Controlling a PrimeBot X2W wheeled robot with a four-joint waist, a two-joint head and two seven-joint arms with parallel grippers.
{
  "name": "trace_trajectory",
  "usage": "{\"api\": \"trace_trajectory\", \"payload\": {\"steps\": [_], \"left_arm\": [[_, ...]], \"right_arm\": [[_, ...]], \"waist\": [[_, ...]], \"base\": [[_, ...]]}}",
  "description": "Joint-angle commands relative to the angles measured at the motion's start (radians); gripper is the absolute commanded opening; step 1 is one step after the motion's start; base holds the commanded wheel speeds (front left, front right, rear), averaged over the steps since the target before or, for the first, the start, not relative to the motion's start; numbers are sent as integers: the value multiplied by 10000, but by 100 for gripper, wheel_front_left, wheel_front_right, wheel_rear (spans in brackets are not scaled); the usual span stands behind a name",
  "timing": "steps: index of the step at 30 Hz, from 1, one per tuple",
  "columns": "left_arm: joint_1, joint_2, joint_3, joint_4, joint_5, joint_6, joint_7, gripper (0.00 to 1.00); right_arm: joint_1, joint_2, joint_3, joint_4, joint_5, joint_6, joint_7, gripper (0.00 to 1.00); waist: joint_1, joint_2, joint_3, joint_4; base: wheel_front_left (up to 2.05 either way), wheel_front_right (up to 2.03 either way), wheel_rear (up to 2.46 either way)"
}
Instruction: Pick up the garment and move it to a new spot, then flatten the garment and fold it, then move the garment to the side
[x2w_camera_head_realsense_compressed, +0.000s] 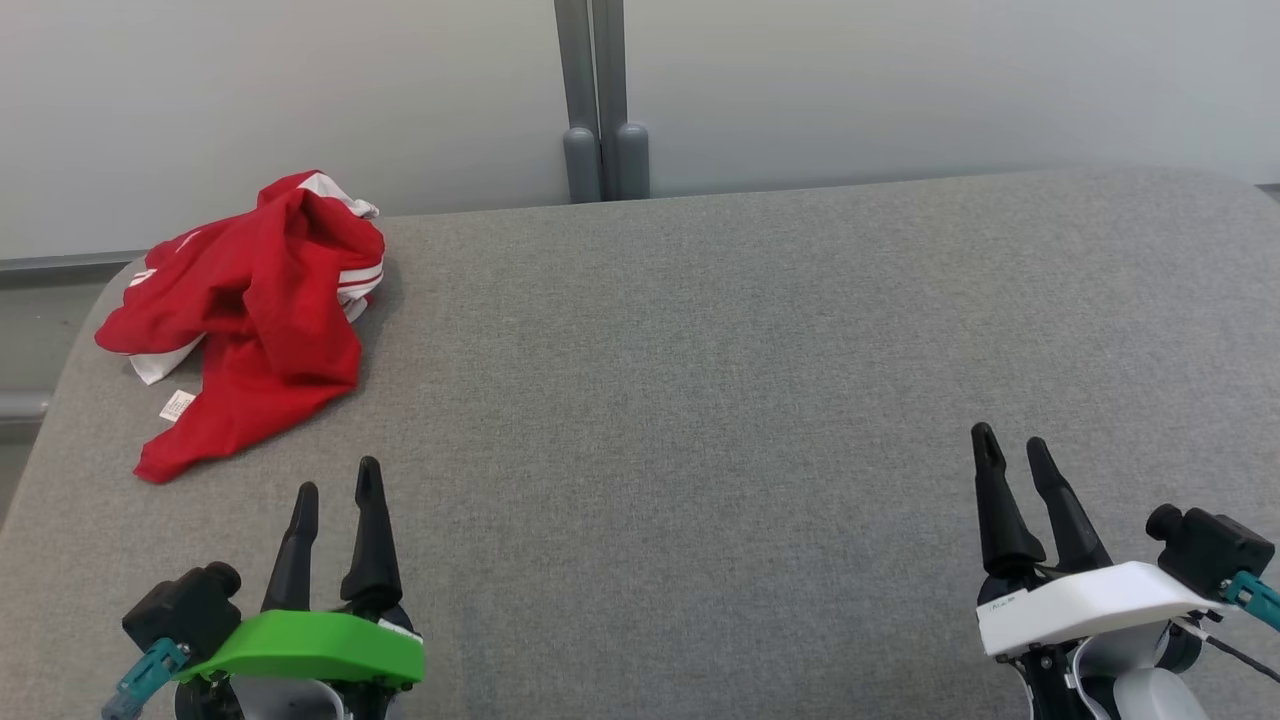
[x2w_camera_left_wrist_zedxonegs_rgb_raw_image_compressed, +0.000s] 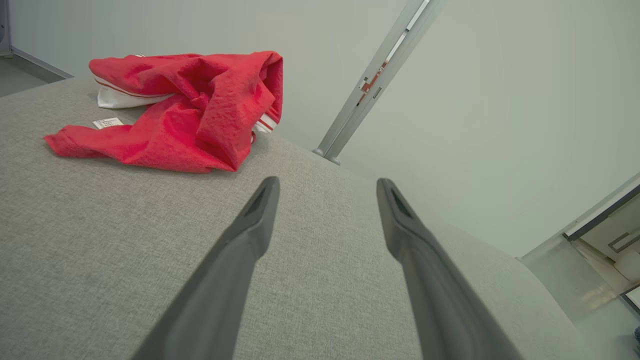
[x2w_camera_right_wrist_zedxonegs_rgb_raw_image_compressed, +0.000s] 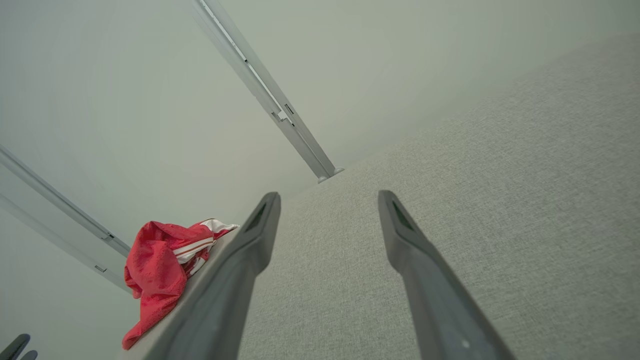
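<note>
Red cloth, crumpled: the garment (x2w_camera_head_realsense_compressed: 255, 300) lies in a heap at the far left corner of the desk (x2w_camera_head_realsense_compressed: 700, 400), near and ahead of my left fingers (x2w_camera_head_realsense_compressed: 370, 530). It looks soft and thin, with white stripes along one hem and a small white label poking out on its near side. The desk top is grey woven fabric, flat, with rounded corners. Both pairs of fingers, long, dark and tapered, are spread wide and hold nothing. They sit at the near edge, I judge in a ready pose before the first pick. The right fingers (x2w_camera_head_realsense_compressed: 997, 510) are well apart from the garment, so the left arm seems better placed to reach.
</note>
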Motion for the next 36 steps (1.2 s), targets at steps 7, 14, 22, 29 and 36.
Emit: {"api": "trace_trajectory", "payload": {"steps": [7, 14, 22, 29, 36], "left_arm": [[153, 80, -148, 129, 1046, 203, -250, 100], [241, 87, -200, 220, 1707, 289, -423, 100], [328, 94, -210, 267, 2416, 312, -599, 100], [399, 99, -272, 415, 2792, 247, -756, 100], [439, 101, -307, 471, 2946, 279, -907, 100]], "right_arm": [[131, -61, 181, -212, -1199, 5, -263, 100], [174, -66, 309, -235, -2075, 6, -437, 100], [220, -71, 355, -293, -2883, 6, -620, 100], [272, -76, 400, -344, -3547, 7, -770, 100], [337, -79, 425, -374, -4101, 8, -924, 100]], "waist": [[0, 0, -37, -9], [0, 0, -45, -20], [0, 0, -46, -22], [0, 0, -59, -39], [0, 0, -57, -44]], "base": [[0, 0, 0], [0, 0, 0], [0, 0, 0], [0, 0, 0], [0, 0, 0]]}}
